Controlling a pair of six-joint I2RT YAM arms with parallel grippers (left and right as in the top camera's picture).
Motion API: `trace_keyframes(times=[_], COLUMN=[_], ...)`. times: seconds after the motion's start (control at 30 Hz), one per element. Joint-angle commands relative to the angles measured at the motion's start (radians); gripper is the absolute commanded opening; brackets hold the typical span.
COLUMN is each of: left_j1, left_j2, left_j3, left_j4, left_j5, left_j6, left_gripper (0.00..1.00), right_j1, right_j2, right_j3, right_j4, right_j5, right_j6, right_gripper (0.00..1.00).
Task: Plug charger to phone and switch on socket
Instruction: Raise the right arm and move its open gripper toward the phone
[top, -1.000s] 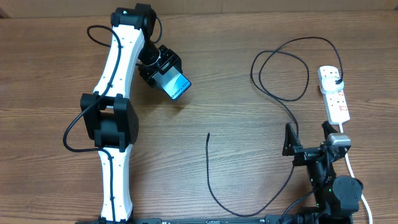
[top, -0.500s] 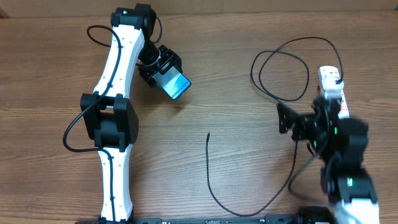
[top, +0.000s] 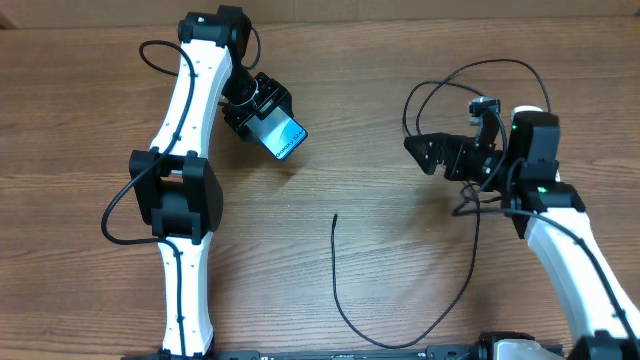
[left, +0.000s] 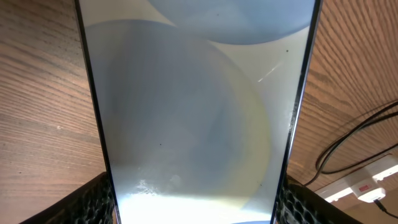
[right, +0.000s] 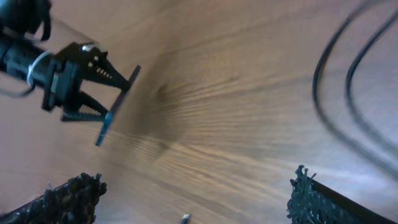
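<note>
The phone (top: 286, 136), its screen lit light blue, is held off the table at the back left with my left gripper (top: 262, 115) shut on its long edges. It fills the left wrist view as the phone (left: 199, 112), between dark fingers (left: 93, 200). The charger (top: 336, 280) lies on the table, its tip pointing up at mid-table. It runs right and loops at the back right. My right gripper (top: 420, 155) hangs open beside that loop, pointing left, with nothing in it. The right gripper (right: 186, 199) looks across toward the phone. My right arm covers most of the socket (top: 524, 113).
The left wrist view catches a corner of the white socket (left: 367, 184) and a dark cable (left: 348, 140) on the wooden table (top: 400, 260). In the blurred right wrist view, the left gripper and the edge-on phone (right: 115, 115) show at upper left.
My right arm has swung over from beside the socket to the cable loop at the back right, gripper open throughout. The left arm and phone have not moved.
</note>
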Motion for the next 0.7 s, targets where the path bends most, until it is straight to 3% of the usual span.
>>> trace_keyframes(times=[0.0, 0.27, 0.67], left_j1=[-0.007, -0.008, -0.008], left_j2=[0.001, 0.001, 0.001], left_j3=[0.031, 0.031, 0.031], left_j4=[0.001, 0.001, 0.008], left_j5=[0.005, 0.005, 0.005], left_j6=[-0.033, -0.04, -0.067], left_gripper=[0.04, 0.04, 0.04], right_j1=[0.004, 0.008, 0.151], right_j2=[0.034, 0.048, 0.151], right_j3=[0.029, 0.028, 0.028], right_j4=[0.012, 0.043, 0.216], right_j5=[-0.055, -0.055, -0.105], right_j6=[0.22, 0.473, 0.476], right_gripper=[1.0, 1.0, 1.0])
